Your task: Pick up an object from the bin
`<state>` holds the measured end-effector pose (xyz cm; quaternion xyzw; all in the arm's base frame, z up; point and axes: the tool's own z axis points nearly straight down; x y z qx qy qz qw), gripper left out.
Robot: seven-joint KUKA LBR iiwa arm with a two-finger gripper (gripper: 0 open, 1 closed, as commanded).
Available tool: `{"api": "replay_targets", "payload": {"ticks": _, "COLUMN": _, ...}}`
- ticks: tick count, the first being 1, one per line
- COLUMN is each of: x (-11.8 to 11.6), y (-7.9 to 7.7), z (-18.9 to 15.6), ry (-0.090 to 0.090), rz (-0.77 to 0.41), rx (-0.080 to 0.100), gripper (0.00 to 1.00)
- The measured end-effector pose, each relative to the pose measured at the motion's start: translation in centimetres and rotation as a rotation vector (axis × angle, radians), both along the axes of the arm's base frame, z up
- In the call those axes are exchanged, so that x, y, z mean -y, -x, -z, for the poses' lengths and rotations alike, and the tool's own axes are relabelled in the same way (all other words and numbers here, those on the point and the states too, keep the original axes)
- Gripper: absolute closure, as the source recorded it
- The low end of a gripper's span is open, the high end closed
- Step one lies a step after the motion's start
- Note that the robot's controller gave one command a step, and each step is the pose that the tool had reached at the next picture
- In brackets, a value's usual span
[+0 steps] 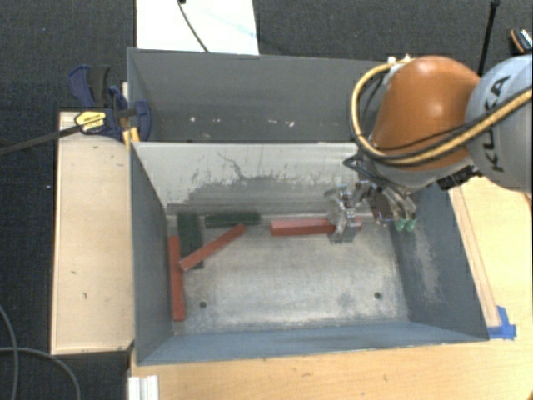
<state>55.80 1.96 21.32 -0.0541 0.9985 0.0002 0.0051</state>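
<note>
1. While my gripper (344,223) hangs low near the back wall of the bin (433,282), it meets the right end of a red bar (298,227). I cannot tell whether it is apart, together or clamped on that bar.
2. The red bar lies flat at the foot of the back wall, its long axis running left to right along it.
3. Further left lie a dark green bar (231,220), a dark green block (190,233), a slanted red stick (212,248) and an upright-running red strip (176,282) by the left wall.
4. My arm (500,115) carries letters partly reading "KUKA".
</note>
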Motion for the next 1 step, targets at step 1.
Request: {"api": "replay_targets", "payload": {"ticks": 1, "x": 0.03, "y": 0.38, "z": -0.26, "ry": 0.002, "rz": -0.253, "rx": -0.004, "gripper": 1.00}}
